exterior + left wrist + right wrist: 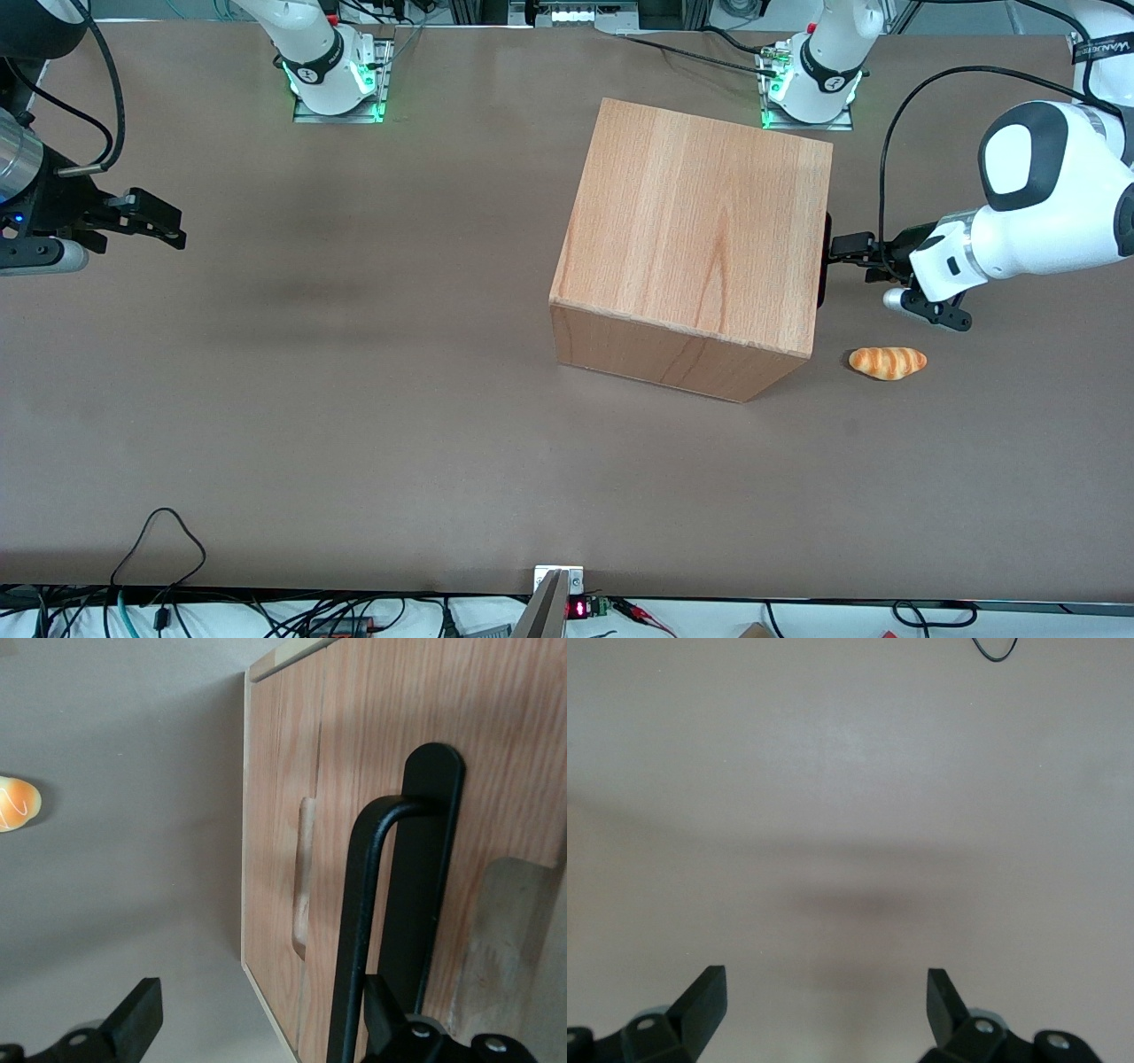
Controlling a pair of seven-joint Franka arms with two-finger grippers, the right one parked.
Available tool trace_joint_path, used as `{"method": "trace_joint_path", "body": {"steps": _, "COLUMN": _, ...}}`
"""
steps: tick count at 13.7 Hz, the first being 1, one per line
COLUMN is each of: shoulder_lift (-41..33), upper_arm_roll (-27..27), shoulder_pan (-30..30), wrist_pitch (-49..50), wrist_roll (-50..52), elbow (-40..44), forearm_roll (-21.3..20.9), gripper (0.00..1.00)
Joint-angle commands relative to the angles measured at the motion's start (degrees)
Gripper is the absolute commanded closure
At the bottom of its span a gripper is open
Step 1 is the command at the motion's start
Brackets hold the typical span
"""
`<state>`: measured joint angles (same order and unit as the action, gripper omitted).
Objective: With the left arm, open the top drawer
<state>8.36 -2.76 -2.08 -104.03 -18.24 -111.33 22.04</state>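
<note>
A brown table (354, 425) carries a big beech-coloured cabinet (700, 230), set at a slight angle near the working arm's end. Its front faces that arm, so the front view shows only the top and one side panel.

The left arm (1036, 213) reaches in level with the cabinet front, a black cable looping above its wrist. Its hand (842, 250) is right against the front, at the dark handle edge that shows along the cabinet's side.

The top drawer (496, 771) sits shut in the cabinet, its panel flush with the one beside it. It bears a long black handle (416, 886): a flat backplate with a bent bar standing off it. The neighbouring panel has a recessed wooden grip (303, 877) cut into it.

In the left wrist view the hand is released, its fingers (137, 1019) spread wide. One finger lies close against the black handle near the bar; the other hangs over bare table beside the cabinet. Nothing is gripped between them.

A small striped bread roll (888, 362) lies on the table near the cabinet's front corner, nearer the front camera than the hand and apart from both.
</note>
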Motion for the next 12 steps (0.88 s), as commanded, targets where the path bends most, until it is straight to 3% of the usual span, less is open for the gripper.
{"method": "trace_joint_path", "body": {"steps": 1, "shoulder_lift": 0.08, "upper_arm_roll": 0.21, "shoulder_pan": 0.14, "wrist_pitch": -0.83, "wrist_roll": -0.48, "elbow": -0.73, "forearm_roll": 2.13, "gripper": 0.0}}
{"method": "trace_joint_path", "body": {"steps": 12, "shoulder_lift": 1.75, "upper_arm_roll": 0.04, "shoulder_pan": 0.23, "wrist_pitch": -4.34, "wrist_roll": -0.57, "elbow": -2.31, "forearm_roll": 3.1, "gripper": 0.0}}
